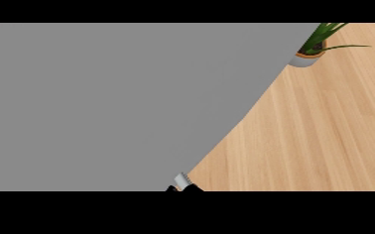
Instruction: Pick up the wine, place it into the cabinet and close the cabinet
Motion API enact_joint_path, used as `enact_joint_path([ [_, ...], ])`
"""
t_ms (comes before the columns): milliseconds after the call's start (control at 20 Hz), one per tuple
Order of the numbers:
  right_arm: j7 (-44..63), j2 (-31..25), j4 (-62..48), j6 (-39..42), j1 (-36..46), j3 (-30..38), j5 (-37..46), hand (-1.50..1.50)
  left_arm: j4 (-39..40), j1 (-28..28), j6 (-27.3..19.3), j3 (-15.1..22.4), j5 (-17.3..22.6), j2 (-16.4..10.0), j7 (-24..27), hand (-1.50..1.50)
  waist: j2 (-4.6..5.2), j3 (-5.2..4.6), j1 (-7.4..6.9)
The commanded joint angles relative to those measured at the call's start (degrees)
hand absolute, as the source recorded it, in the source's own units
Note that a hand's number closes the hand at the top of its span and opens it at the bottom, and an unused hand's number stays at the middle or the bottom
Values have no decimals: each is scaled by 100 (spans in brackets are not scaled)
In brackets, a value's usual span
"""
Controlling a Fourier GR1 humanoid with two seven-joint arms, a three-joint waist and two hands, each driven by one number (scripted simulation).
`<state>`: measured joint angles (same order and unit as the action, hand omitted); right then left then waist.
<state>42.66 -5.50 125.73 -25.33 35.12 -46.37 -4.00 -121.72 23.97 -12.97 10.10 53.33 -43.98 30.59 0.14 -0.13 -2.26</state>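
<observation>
Pale wooden worktop (315,129) fills the right of the head view. A flat grey panel (110,104) blanks out everything left of the hand and above it. The panel's edge runs from just beside the hand up to a potted plant (316,49), far above the hand and to its right.

Only a sliver of the hand (193,188) shows at the lower edge: two black tips with a short pale-grey piece just above them, at the panel's edge. I cannot tell whether it is spread, pressed together or pinching anything. Which arm it belongs to is also unclear; my guess is the right.

The wine is nowhere visible. It is not on the bare wood to the right of the hand, so it is either behind the panel or out of view. I judge the panel to be part of the cabinet, likely its door swung close to the camera. That would put the task near the closing step, though no shelf, handle or hinge shows to confirm it.

To close it well, the hand should press flat on the door's face near its free edge and follow the arc. The bottle should first stand far enough inside to clear the door.

The plant's pot is half cut by the panel, and no other hand shows.
</observation>
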Motion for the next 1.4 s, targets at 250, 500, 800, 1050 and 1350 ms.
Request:
enact_joint_path([
  [250,-389,541,-2460,-650,2728,994,-949,150,216,-233,13,-94,-21,178,-246,-150,-7,0,-10],
  [500,-1172,547,-3716,219,2971,1407,-554,150,298,-301,46,-299,69,184,-433,-150,17,6,72],
  [800,-1452,550,-4928,466,3588,2163,-781,150,410,-380,18,-164,-369,507,-284,-150,2,6,93],
  [1050,-2128,550,-5557,809,3357,2442,-888,150,180,-511,-235,-193,-432,582,-571,-150,3,12,123],
  [1350,-2597,69,-6078,1423,3267,2704,-1055,150,330,-89,215,-123,-597,666,-261,-150,21,6,89],
])
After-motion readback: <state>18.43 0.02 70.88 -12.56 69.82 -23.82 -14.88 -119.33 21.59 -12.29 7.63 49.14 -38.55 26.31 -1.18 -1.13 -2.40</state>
